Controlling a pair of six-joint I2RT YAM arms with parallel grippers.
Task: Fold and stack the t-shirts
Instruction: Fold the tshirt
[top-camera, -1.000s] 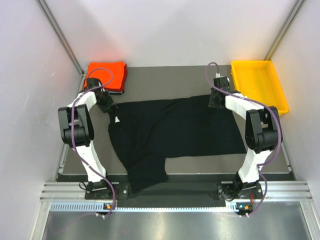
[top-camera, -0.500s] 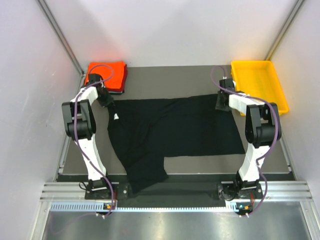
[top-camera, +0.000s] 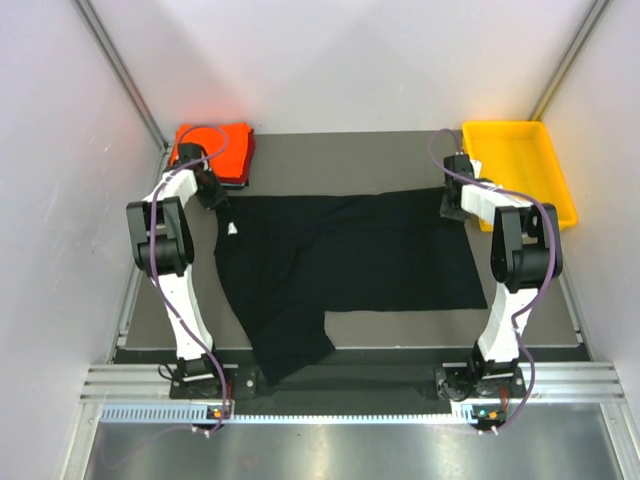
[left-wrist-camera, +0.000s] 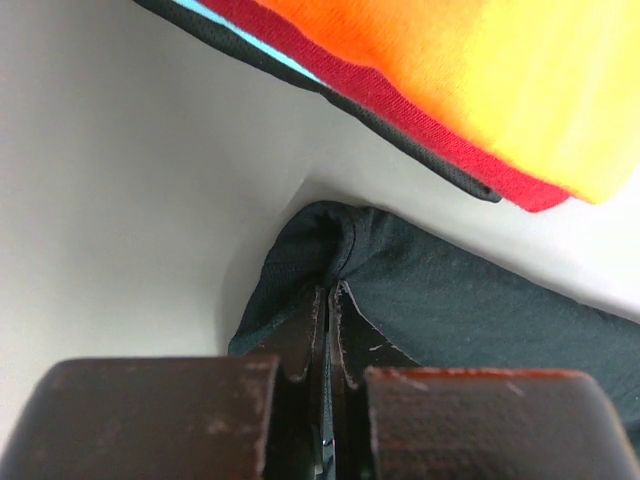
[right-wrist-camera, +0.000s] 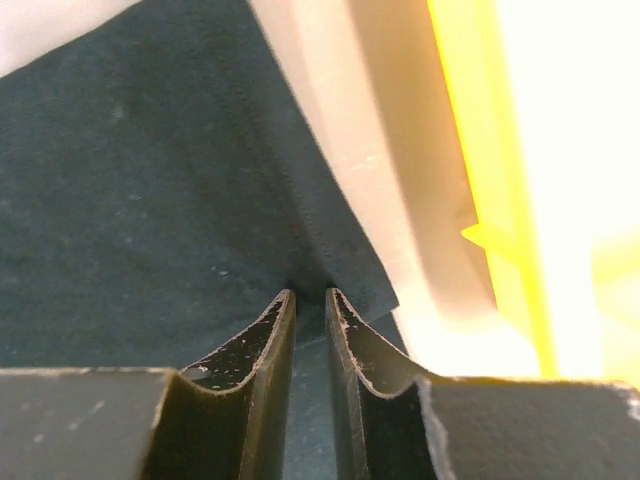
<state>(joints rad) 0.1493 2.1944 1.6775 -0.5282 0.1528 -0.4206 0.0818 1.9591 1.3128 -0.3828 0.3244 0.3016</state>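
Note:
The black t-shirt (top-camera: 340, 260) lies spread across the table, with one sleeve hanging toward the near edge. My left gripper (top-camera: 218, 198) is at its far left corner. In the left wrist view it (left-wrist-camera: 331, 290) is shut on a puckered fold of the black t-shirt (left-wrist-camera: 480, 310). My right gripper (top-camera: 452, 207) sits at the far right corner. In the right wrist view it (right-wrist-camera: 310, 292) stands a narrow gap apart, straddling the hem of the black t-shirt (right-wrist-camera: 150, 180). A folded orange-red t-shirt (top-camera: 215, 148) lies at the far left corner, with a teal edge (left-wrist-camera: 250, 42) showing beneath it.
A yellow plastic tray (top-camera: 520, 170) stands at the far right corner, close beside my right gripper; its rim (right-wrist-camera: 490, 170) shows in the right wrist view. The orange-red stack (left-wrist-camera: 480, 70) lies just beyond my left fingers. White walls enclose the table.
My left gripper has closed on the shirt's corner and moved toward the far left. The right gripper has shifted right to the shirt's far right corner, its jaws narrowing.

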